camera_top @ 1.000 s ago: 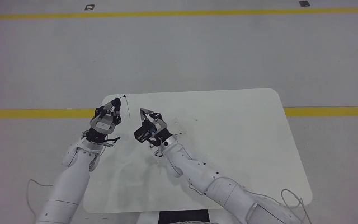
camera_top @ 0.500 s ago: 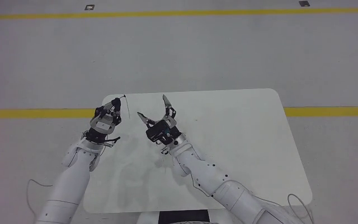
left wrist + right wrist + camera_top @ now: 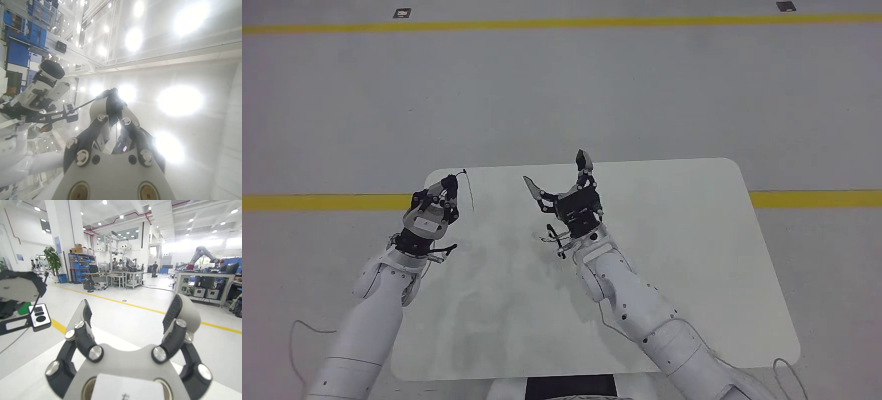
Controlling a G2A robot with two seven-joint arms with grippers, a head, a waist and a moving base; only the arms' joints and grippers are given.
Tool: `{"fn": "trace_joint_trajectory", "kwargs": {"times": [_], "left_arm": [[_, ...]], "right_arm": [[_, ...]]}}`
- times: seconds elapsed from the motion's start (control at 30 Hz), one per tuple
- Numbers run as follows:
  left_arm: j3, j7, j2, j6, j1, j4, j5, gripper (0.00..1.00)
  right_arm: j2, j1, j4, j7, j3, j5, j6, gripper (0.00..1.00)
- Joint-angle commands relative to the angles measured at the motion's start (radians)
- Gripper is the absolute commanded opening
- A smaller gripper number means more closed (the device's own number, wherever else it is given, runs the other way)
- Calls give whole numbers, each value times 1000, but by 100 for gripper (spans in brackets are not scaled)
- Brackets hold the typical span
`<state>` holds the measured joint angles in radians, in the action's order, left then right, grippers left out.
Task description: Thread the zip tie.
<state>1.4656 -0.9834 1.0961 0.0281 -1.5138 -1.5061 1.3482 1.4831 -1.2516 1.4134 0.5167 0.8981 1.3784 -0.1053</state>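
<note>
My left gripper [image 3: 449,187] hangs over the table's far left corner, shut on a thin black zip tie [image 3: 470,194] whose free length sticks out toward the table's middle. The left wrist view shows the fingers [image 3: 105,106] pinched together on the dark zip tie [image 3: 85,103]. My right gripper [image 3: 556,172] is held up over the table near its far edge, well to the right of the zip tie, open and holding nothing. From the right wrist view, its own wide-apart gripper [image 3: 132,303] has the left gripper [image 3: 20,289] and the zip tie [image 3: 45,279] off to one side.
The white table [image 3: 692,250] has rounded corners and grey floor around it. A yellow floor line [image 3: 812,199] runs behind the table. Workbenches and shelves stand far back in the hall.
My right gripper has swung away from the zip tie, to the right and toward the table's far edge, with its fingers spread wider. The left gripper and the zip tie have stayed put.
</note>
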Motion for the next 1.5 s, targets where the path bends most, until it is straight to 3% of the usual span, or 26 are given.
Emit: {"fn": "trace_joint_trajectory", "kwargs": {"times": [0.0,0.37,0.63,0.77,0.97,1.03,1.17,1.37,1.47], "left_arm": [[0,0,0,0,0,0,0,0],[0,0,0,0,0,0,0,0],[0,0,0,0,0,0,0,0],[0,0,0,0,0,0,0,0],[0,0,0,0,0,0,0,0],[-9,4,0,-20,5,-21,-10,0],[-22,-70,-2,-76,16,-44,-49,0],[-38,-190,-10,-130,61,-31,-147,0],[-36,-204,-9,-112,78,-18,-140,0]], "right_arm": [[-11,-13,40,-19,38,14,48,100],[-20,-18,74,-13,76,48,35,100],[-63,-114,221,5,239,78,184,100],[-74,-146,269,24,284,67,247,100],[-74,-146,269,24,284,67,247,100],[-74,-146,269,24,284,67,247,100],[-74,-146,269,24,284,67,247,100],[-74,-146,269,24,284,67,247,100],[-74,-146,269,24,284,67,247,100]]}}
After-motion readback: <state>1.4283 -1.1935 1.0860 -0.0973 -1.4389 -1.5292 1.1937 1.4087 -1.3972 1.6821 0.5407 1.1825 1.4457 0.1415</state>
